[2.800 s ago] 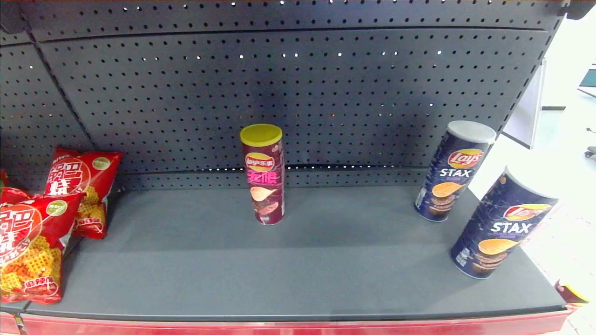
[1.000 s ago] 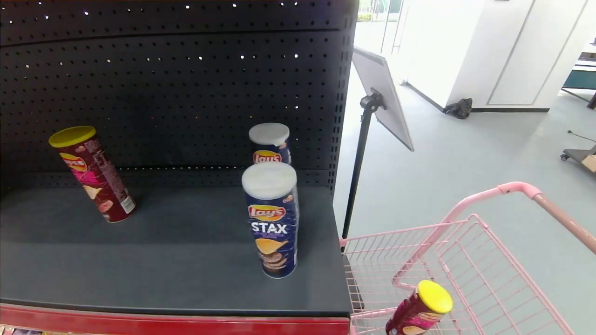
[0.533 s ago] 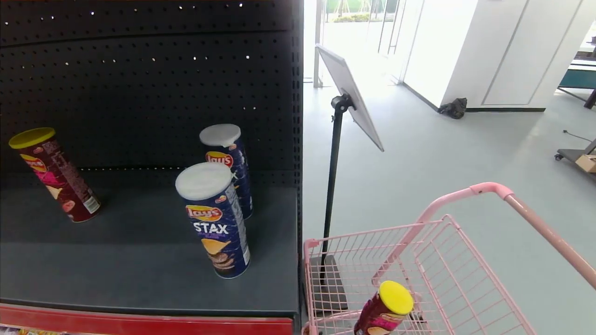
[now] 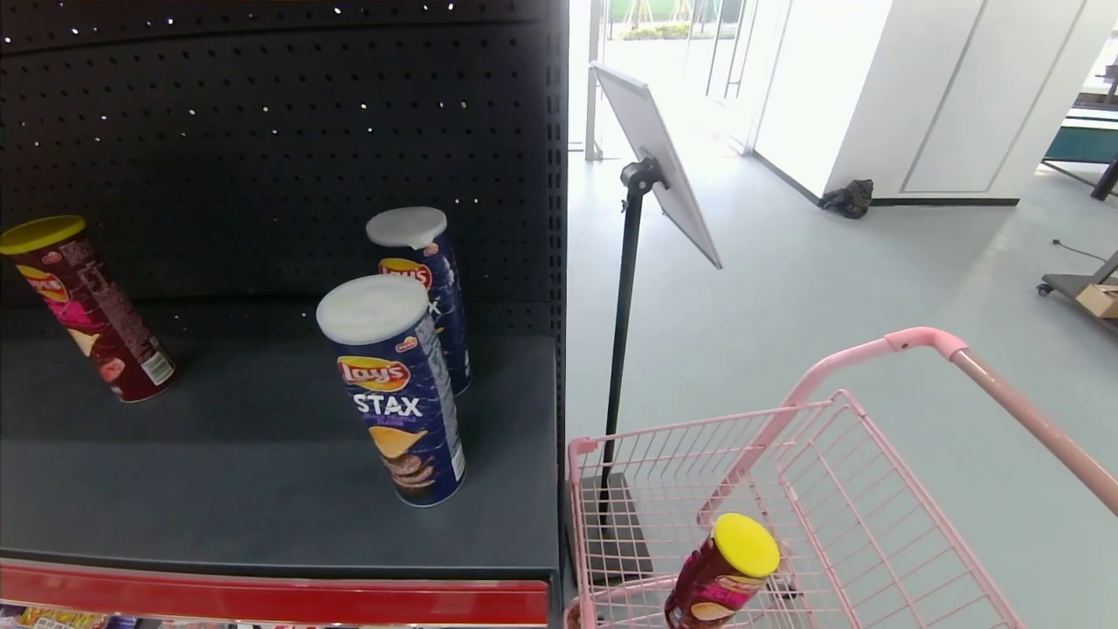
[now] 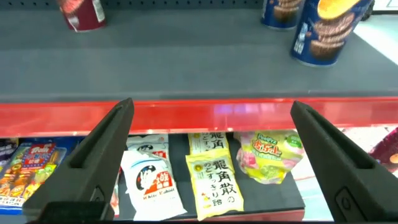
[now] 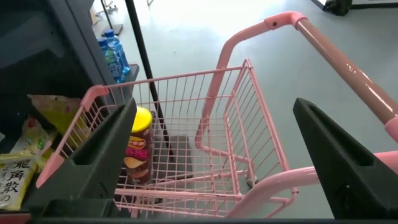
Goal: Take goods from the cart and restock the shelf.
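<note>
On the dark shelf (image 4: 244,489) stand a maroon chip can with a yellow lid (image 4: 83,310) at the left and two blue chip cans (image 4: 393,393) (image 4: 424,293) near its right end. To the right, the pink wire cart (image 4: 830,472) holds one more maroon can with a yellow lid (image 4: 721,585). My left gripper (image 5: 210,106) is open and empty, low in front of the shelf's red front edge (image 5: 56,115). My right gripper (image 6: 214,104) is open and empty above the cart (image 6: 249,93), with the maroon can (image 6: 138,152) below it in a basket corner.
A sign stand on a black pole (image 4: 624,349) rises between the shelf end and the cart. Snack bags (image 5: 214,180) fill the lower shelf under the red edge. Water bottles (image 6: 115,56) sit beyond the cart. The cart's handle (image 4: 1004,393) juts out on the right.
The head camera has swung right, so the shelf slid left in the picture and the cart came into view. The cans themselves have not moved.
</note>
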### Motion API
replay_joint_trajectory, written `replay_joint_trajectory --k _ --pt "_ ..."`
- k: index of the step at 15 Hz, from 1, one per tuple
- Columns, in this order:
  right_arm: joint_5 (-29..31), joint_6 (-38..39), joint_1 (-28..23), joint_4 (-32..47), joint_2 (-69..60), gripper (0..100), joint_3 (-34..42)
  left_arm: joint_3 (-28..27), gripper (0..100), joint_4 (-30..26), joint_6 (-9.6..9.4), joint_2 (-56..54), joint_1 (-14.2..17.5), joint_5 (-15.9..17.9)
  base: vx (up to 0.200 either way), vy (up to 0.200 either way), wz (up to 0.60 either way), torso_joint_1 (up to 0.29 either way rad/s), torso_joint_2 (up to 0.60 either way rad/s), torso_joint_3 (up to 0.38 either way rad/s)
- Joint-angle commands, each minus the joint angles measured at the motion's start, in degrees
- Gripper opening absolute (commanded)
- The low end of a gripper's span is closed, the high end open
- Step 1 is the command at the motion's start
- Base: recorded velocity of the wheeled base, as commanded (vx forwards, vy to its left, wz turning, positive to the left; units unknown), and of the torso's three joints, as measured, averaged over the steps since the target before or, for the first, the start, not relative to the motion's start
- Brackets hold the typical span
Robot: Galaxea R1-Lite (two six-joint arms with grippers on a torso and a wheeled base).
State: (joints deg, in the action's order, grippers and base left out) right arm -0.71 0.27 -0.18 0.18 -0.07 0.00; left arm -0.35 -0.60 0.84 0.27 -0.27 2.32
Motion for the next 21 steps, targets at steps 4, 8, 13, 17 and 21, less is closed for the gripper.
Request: replay_joint_trajectory --k 4,8,13,17,21 --pt "-0.08 0.0 0.01 -0.01 0.07 100 0.0 0.0 100 -0.02 0.04 0.0 0.0 0.06 0.0 0.0 0.0 -0.145 0.35 0.195" --pt "0.0 0.0 0.01 -0.01 0.07 100 0.0 0.0 100 -0.02 0.04 0.0 -0.08 -0.03 0.0 0.0 0.0 -0.161 0.37 0.208" --pt "0.0 0.0 0.01 -0.01 0.07 100 0.0 0.0 100 -0.02 0.04 0.0 0.0 -0.03 0.0 0.0 0.0 -0.197 0.46 0.27" --pt "-0.08 0.0 0.01 -0.01 0.07 100 0.0 0.0 100 -0.02 0.04 0.0 0.0 -0.03 0.0 0.0 0.0 -0.215 0.54 0.327" --pt "0.0 0.0 0.01 -0.01 0.07 100 0.0 0.0 100 -0.02 0.04 0.0 0.0 -0.03 0.0 0.0 0.0 -0.196 0.52 0.332"
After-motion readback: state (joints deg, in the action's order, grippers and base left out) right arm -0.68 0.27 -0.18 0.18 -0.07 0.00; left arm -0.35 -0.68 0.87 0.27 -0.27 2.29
